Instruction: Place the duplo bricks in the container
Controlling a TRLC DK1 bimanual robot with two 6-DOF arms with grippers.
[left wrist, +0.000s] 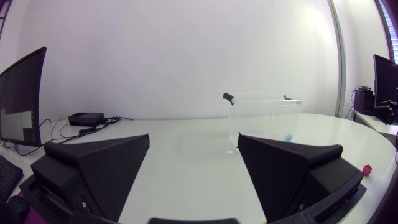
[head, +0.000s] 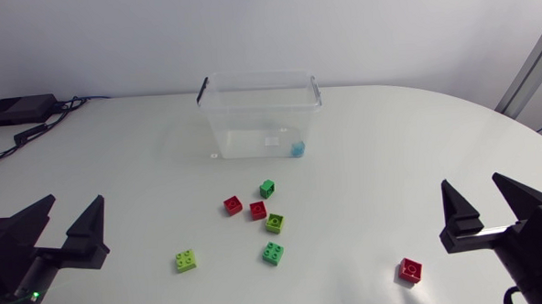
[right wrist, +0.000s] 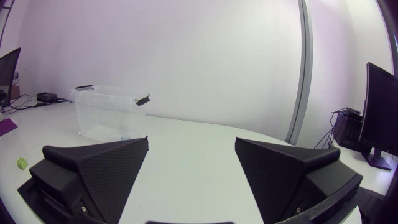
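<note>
The clear container (head: 260, 116) with black handles stands at 12 o'clock on the table (head: 417, 146). It has a small white label (head: 272, 142) on its front, too tiny to read, and one small blue thing (head: 297, 150) inside, maybe a brick. Six red and green bricks (head: 258, 210) lie in a loose bunch at 6 o'clock from it, and another red brick (head: 410, 271) sits at 4 o'clock from the bunch, near the right gripper (head: 471, 182). That gripper and the left gripper (head: 75, 201) both have their fingers wide apart.
</note>
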